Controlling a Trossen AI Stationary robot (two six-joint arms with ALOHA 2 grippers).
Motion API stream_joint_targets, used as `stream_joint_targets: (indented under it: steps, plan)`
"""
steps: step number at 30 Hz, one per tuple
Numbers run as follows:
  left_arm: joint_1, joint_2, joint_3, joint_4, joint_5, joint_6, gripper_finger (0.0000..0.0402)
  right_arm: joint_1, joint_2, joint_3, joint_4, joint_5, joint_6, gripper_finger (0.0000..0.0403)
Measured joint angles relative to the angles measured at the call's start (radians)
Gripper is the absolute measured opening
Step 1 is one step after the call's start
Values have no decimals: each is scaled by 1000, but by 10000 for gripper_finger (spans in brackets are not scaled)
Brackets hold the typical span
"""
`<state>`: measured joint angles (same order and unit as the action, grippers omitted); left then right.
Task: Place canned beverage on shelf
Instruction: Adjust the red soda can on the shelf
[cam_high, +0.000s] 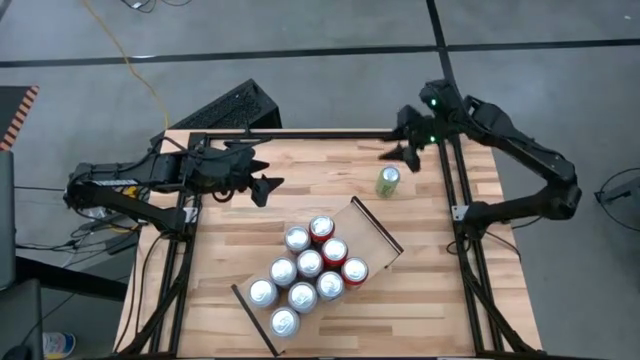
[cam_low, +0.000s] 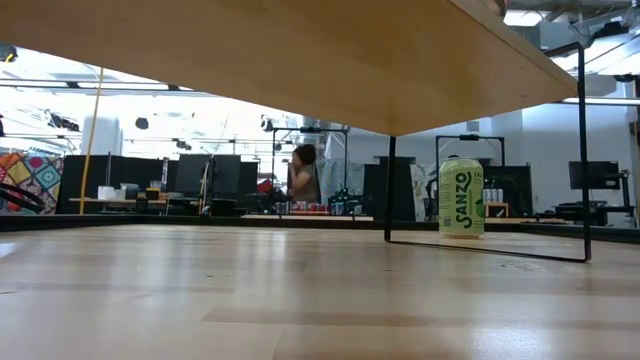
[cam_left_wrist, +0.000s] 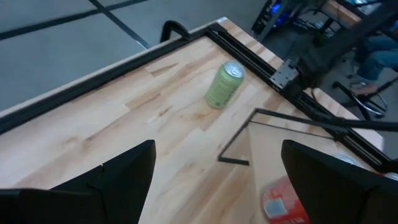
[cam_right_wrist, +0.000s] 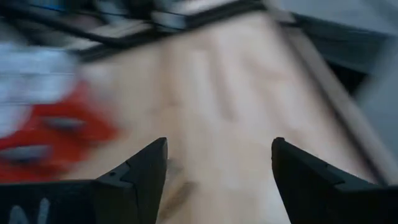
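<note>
On the butcher-block table (cam_high: 230, 215), the shelf (cam_high: 375, 235) carries ten cans (cam_high: 309, 263). Right gripper (cam_high: 402, 152), fingers apart and empty, hovers near the upright green can (cam_high: 388, 181) beyond the shelf. Left gripper (cam_high: 266, 188), fingers apart, waits at the table's left.

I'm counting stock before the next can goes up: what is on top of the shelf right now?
Ten cans stand upright on the shelf, some red-sided, bunched together. The green can stands on the table, off the shelf. The cans' labels aren't visible from above.

Ten cans (cam_high: 305, 268) on shelf (cam_high: 378, 232) mid-desk (cam_high: 250, 230), lone can (cam_high: 388, 181) standing beyond, far right of shelf
</note>
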<state>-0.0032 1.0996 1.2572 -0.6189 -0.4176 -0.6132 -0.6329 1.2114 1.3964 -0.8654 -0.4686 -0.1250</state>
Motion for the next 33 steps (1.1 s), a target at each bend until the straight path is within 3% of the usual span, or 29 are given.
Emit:
stream_joint_targets:
  steps: [3,9,11,14,25,33]
  plan:
    - [18,0,0,1,-14,-1,332,114,-10,1,16,-50,56,265]
    - [61,0,0,5,0,-24,332,322,24,-21,174,236,56,265]
    - [76,0,0,5,8,-24,332,354,51,-32,225,260,26,265]
    - [93,0,0,5,11,-34,332,388,97,-33,265,254,11,265]
    - [107,0,0,3,3,-35,332,468,266,-33,324,83,-40,265]
    - [107,0,0,2,3,-37,332,510,313,-33,359,15,-41,265]
